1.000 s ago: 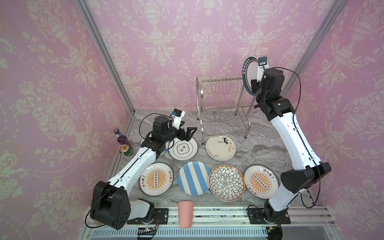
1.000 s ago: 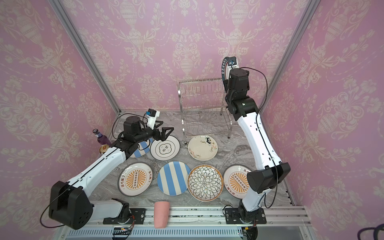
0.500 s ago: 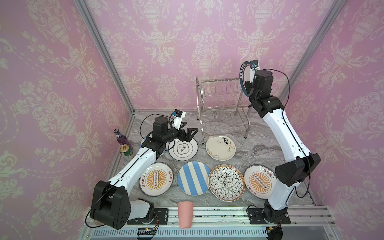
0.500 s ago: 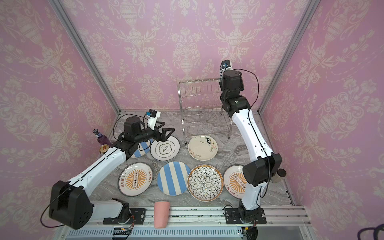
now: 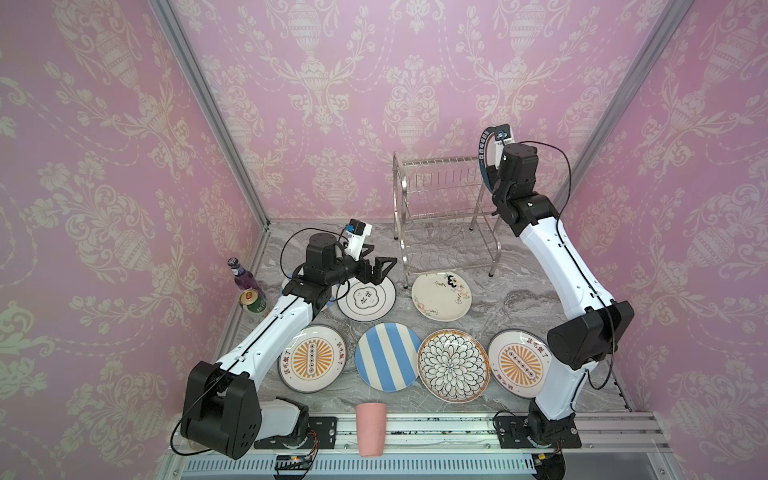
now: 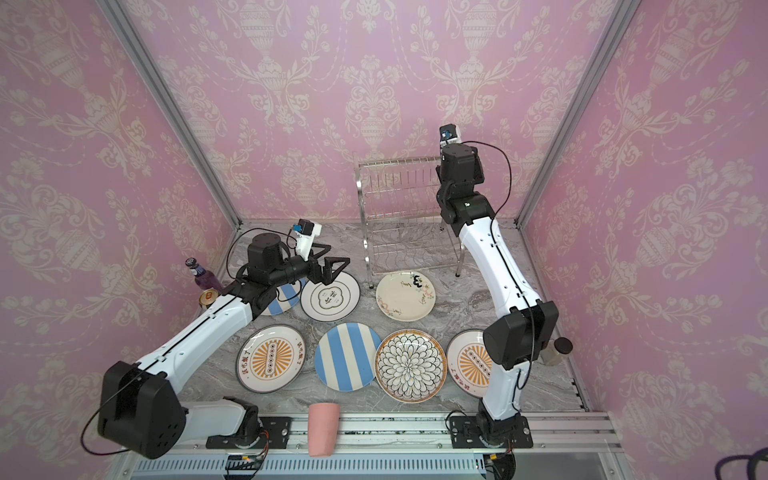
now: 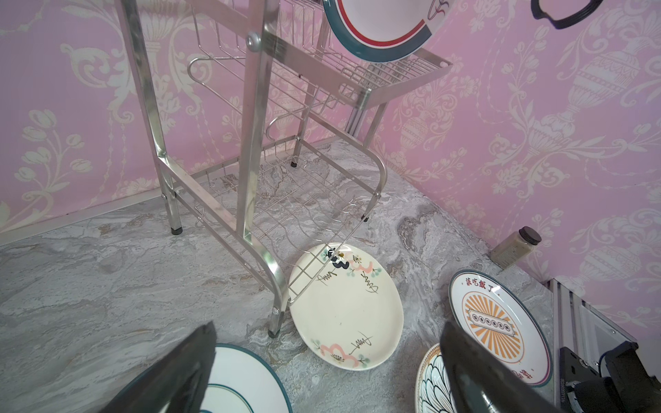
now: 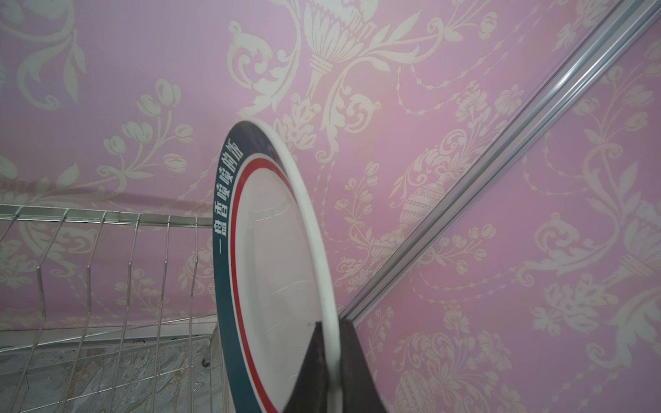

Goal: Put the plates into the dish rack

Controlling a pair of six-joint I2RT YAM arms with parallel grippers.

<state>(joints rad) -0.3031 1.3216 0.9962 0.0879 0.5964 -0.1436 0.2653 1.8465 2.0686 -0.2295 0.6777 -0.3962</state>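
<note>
My right gripper (image 8: 331,329) is shut on the rim of a navy-rimmed plate (image 8: 272,268), held upright and edge-on above the right end of the silver dish rack's (image 5: 446,216) top tier. My left gripper (image 5: 380,266) hangs open and empty over the black-ringed plate (image 5: 365,297), by the rack's front left leg. Flat on the table lie a cream floral plate (image 5: 441,296), two orange-sunburst plates (image 5: 312,358) (image 5: 519,363), a blue-striped plate (image 5: 387,356) and a petal plate (image 5: 453,365). Another striped plate (image 6: 282,301) is half hidden under my left arm.
A pink cup (image 5: 371,428) stands on the front rail. A purple bottle (image 5: 241,274) and a green can (image 5: 251,300) sit by the left wall, and a dark-capped jar (image 6: 557,351) by the right wall. Pink walls close in behind the rack.
My right arm has carried the plate left to the rack's right end, turning it more edge-on. The left arm has barely moved.
</note>
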